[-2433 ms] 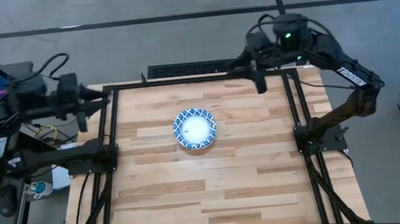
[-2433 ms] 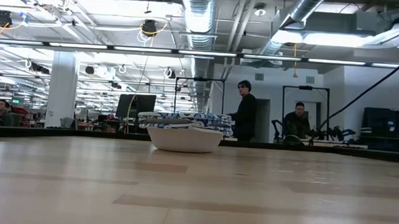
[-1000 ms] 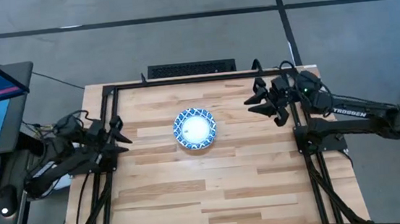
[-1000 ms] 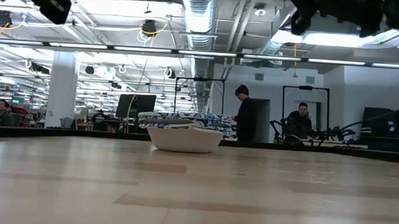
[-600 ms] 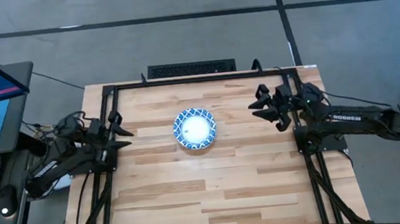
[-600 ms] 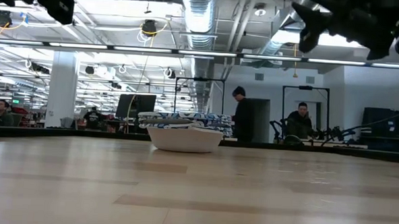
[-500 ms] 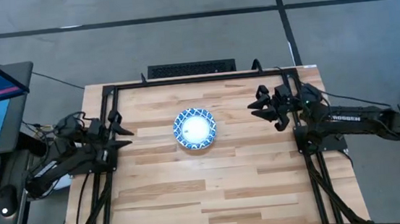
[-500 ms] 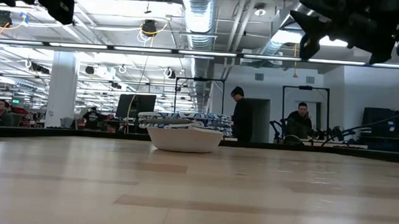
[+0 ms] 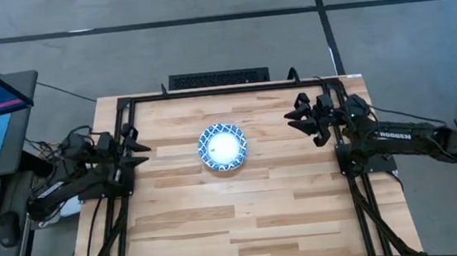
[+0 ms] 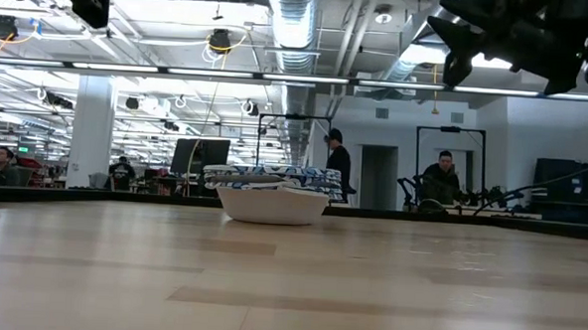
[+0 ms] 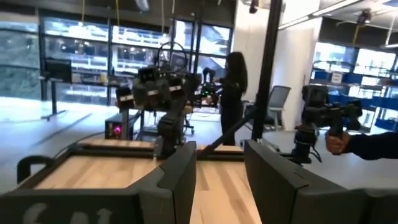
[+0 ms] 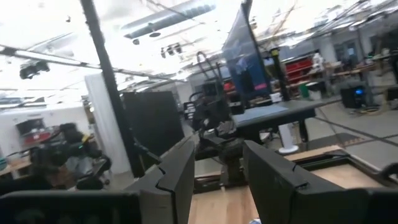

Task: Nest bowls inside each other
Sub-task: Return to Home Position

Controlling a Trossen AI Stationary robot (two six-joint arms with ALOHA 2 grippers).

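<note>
We record one nested stack of round white-centred bowls with blue-and-white patterned rims [image 9: 223,147], frame centre on the pale wooden table [image 9: 261,216]; left gripper [image 9: 136,148] mid-left, right gripper [image 9: 295,112] upper right, both with fingers apart

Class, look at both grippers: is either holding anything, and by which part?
Nothing is held. The left gripper and right gripper are open and empty; the nested bowls sit alone mid-table.

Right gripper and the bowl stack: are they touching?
Apart. The high view shows the right gripper near the right edge of the table, with bare wood between it and the stacked bowls.
</note>
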